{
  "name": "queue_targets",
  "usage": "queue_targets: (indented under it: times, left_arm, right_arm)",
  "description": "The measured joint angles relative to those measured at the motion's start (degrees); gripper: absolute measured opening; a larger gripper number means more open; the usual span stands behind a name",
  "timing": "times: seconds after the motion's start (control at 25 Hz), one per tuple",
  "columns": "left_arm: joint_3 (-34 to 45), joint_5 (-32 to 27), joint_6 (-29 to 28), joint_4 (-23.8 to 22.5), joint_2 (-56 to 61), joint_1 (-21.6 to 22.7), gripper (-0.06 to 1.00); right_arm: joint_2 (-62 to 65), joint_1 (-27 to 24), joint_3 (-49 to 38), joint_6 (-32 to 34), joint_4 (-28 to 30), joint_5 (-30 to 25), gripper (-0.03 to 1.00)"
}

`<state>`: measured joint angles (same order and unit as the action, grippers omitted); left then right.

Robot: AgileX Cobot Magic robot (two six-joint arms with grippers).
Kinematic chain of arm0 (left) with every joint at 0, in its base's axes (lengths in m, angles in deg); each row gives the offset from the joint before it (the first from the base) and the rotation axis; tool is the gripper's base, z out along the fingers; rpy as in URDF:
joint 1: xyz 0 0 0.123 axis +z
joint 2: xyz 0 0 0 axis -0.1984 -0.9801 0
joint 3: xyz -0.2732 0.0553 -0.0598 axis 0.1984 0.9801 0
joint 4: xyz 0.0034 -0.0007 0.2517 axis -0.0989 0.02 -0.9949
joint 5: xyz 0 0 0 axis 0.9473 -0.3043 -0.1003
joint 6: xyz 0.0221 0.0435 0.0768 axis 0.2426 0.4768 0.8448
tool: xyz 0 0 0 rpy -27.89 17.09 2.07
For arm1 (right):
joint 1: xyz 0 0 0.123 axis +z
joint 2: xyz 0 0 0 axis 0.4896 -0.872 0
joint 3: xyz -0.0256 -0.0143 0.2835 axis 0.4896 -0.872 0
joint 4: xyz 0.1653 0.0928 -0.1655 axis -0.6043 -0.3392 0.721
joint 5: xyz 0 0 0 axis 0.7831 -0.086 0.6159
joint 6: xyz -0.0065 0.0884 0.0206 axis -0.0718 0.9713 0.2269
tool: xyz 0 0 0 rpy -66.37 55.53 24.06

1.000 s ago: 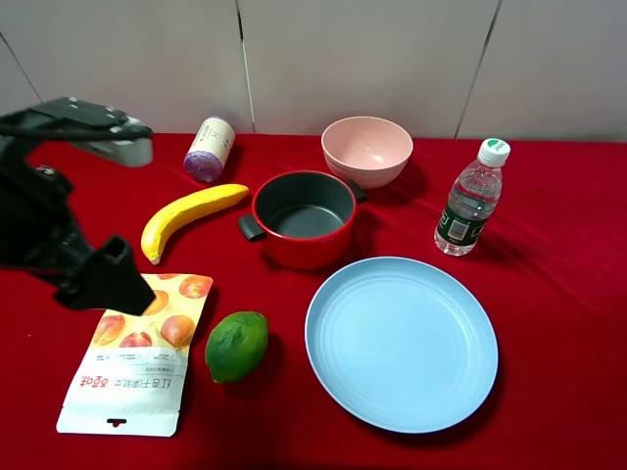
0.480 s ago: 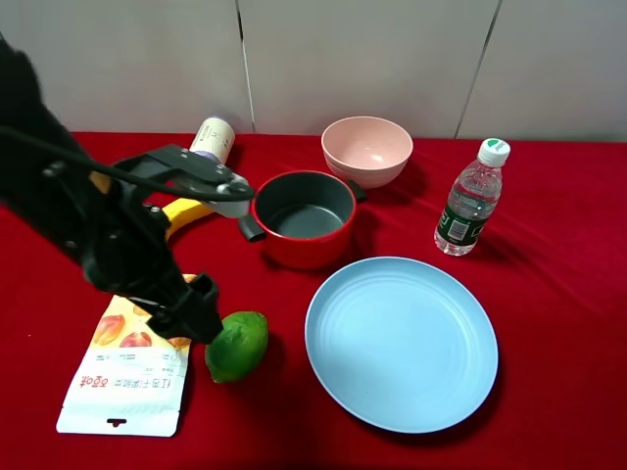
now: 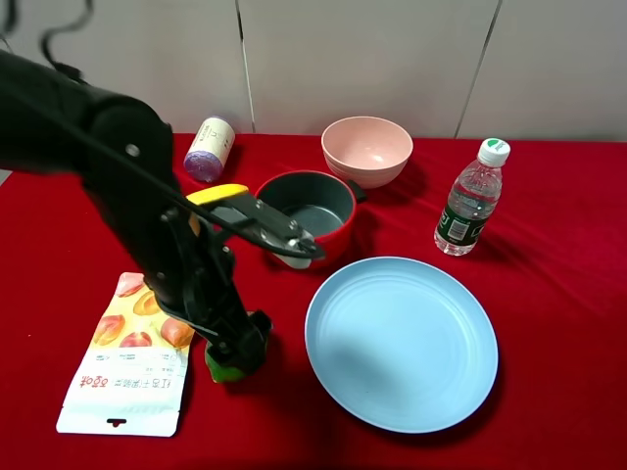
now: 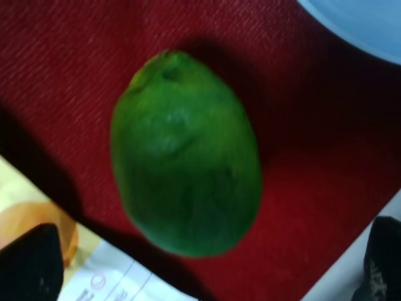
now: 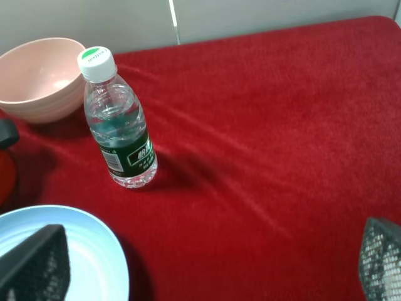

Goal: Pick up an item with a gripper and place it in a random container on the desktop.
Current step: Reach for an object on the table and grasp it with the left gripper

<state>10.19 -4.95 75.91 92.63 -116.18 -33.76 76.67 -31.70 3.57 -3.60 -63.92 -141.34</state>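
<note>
The green lime [image 4: 185, 153] lies on the red cloth desktop [image 3: 549, 294] and fills the left wrist view. In the high view only a sliver of the lime [image 3: 219, 370] shows under my left arm. My left gripper [image 4: 207, 260] is open, with one black fingertip on each side of the lime; I cannot tell if they touch it. In the high view the left gripper [image 3: 238, 351] is right over the lime. The red pot [image 3: 341, 235] with a dark grey inside stands behind it, empty. My right gripper [image 5: 207, 263] is open and empty over the cloth, out of the high view.
A light blue plate [image 3: 402, 343] lies right of the lime. A snack packet [image 3: 132, 362] lies to its left. A pink bowl [image 3: 367, 149], a water bottle [image 3: 470, 201], a purple-ended roll [image 3: 209, 150] and a partly hidden banana [image 3: 217, 193] stand further back.
My left arm has swung from the far left across the packet to the lime and come down, so the open gripper now sits over it. The lime has not moved.
</note>
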Motion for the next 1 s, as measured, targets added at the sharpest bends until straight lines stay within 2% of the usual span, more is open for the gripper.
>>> queue_targets:
  times: [0.6,1.0]
  left_arm:
    - [-0.1,9.9,1.6,-0.7,-8.1,-0.7,0.95]
    - [-0.2,11.2,1.8,-0.7,-10.8,-0.7,0.95]
  right_arm:
    - [0.0,0.0,0.0,0.0,0.0,0.0,0.69]
    - [0.0,0.0,0.0,0.0,0.0,0.0,0.69]
